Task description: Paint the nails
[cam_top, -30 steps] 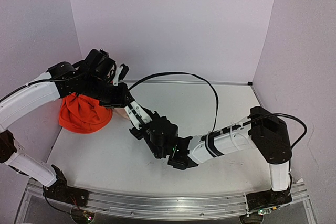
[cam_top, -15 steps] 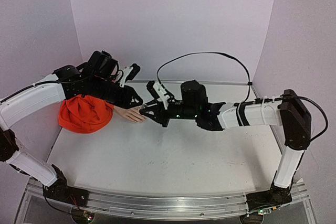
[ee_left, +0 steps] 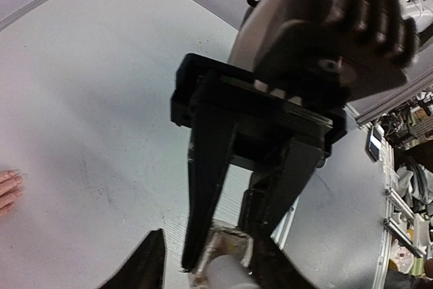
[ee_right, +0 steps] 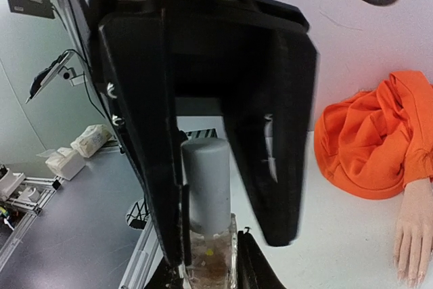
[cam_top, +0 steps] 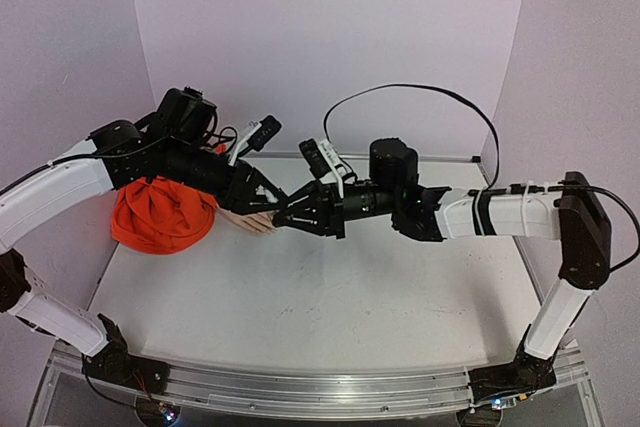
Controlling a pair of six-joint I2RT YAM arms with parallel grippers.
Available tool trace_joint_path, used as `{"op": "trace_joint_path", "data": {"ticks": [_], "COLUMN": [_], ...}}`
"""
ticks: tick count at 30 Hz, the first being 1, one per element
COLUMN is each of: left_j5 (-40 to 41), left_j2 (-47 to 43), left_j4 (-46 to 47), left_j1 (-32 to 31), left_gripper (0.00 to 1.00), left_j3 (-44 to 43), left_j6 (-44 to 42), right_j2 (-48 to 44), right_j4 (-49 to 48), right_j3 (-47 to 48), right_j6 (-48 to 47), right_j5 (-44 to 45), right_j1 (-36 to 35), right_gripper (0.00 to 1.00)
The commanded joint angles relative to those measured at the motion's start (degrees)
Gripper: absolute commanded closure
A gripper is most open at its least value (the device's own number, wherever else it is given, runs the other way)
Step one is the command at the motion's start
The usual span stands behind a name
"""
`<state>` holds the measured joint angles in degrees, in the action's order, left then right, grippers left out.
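Within right claw (ee_right: 210, 272), grey-capped bottle (ee_right: 206, 191), hidden overhead

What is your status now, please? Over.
Right end effector shut on the bottle; left end effector open astride its cap. Mannequin hand lies flat, untouched; nails too small to judge. Nothing seen in the way.

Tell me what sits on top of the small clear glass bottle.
A grey cylindrical cap sits on the small clear glass bottle. It covers the bottle's neck, so any brush under it cannot be seen.
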<state>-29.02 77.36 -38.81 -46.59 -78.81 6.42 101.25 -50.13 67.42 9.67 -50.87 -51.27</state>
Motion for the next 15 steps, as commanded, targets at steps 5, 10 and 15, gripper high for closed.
{"op": "trace_joint_path", "data": {"ticks": [5, 10, 15], "left_j5": [12.8, 18.3, 21.9], "left_j2": [-9.6, -13.4, -12.1], "left_j4": [3.4, 6.9, 8.1], "left_j1": [-0.7, -0.7, -0.7], "left_gripper": [0.16, 0.01, 0.1], "left_j3": [1.9, 4.2, 2.4], "left_j6": [8.5, 20.2, 26.2], "right_j2": [-13.6, -14.8, -12.2], "right_j4": [-5.9, -3.6, -3.7], "right_j3": [-5.1, -5.9, -2.8], "right_j6": [-6.4, -11.9, -15.3], "right_j5": [22.8, 50.3, 71.4], "right_j1": [-2.5, -9.2, -15.5], "right_gripper": [1.0, 1.0, 1.0]}}
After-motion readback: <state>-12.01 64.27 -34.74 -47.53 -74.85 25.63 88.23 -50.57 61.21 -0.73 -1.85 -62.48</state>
